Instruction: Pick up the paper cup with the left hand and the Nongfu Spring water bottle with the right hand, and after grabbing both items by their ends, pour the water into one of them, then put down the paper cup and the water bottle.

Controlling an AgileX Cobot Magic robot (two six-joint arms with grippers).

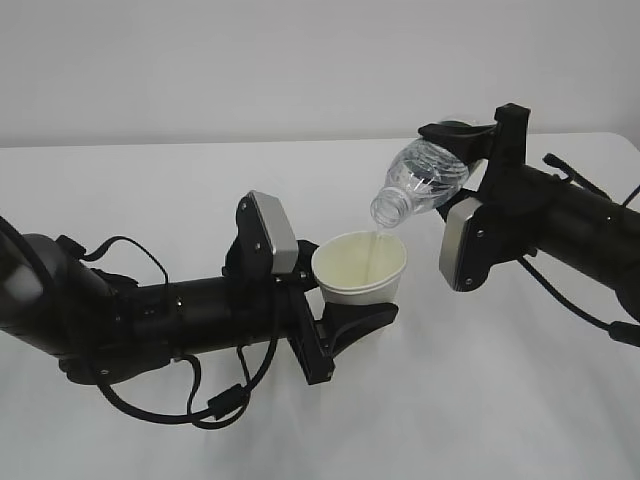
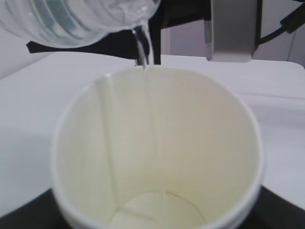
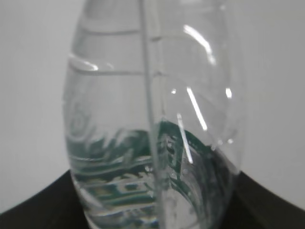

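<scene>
Right now the left gripper [image 1: 352,312] has its black fingers clamped around the lower part of the paper cup [image 1: 360,268], holding it upright and lifted clear of the white table [image 1: 480,400]. Just above it, the right gripper [image 1: 462,150] is closed on the base end of the Nongfu Spring water bottle [image 1: 420,180], which is tipped steeply so its capless neck points down toward the far rim of the cup. A thin stream of water [image 1: 377,248] runs from the bottle's mouth into the cup. From the left wrist view, the stream [image 2: 143,45] drops past the cup's back edge, and the creamy inside of the cup [image 2: 157,157] shows only a shallow pool at the bottom. From the right wrist view, the clear ribbed bottle [image 3: 152,119] fills the frame, with its dark green label showing through near the gripper. Both arms reach in from opposite sides and meet near the middle of the table.
</scene>
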